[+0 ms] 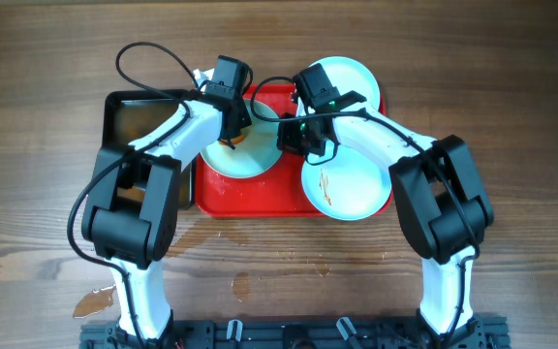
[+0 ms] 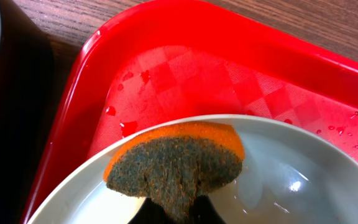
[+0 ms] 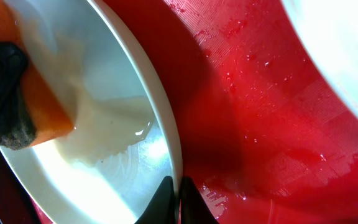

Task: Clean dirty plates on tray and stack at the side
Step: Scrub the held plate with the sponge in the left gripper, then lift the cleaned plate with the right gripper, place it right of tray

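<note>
Your left claw [image 2: 173, 211] is clamping the sponge [image 2: 176, 162], and your right claw [image 3: 176, 198] is pinching the wet plate [image 3: 104, 155] by its rim; pressing hard is risking that rim slipping free.

An orange sponge [image 2: 176, 158], dark scouring face outward, sits in the left gripper [image 1: 233, 136]; a black tray [image 1: 124, 116] lies to its left.
</note>
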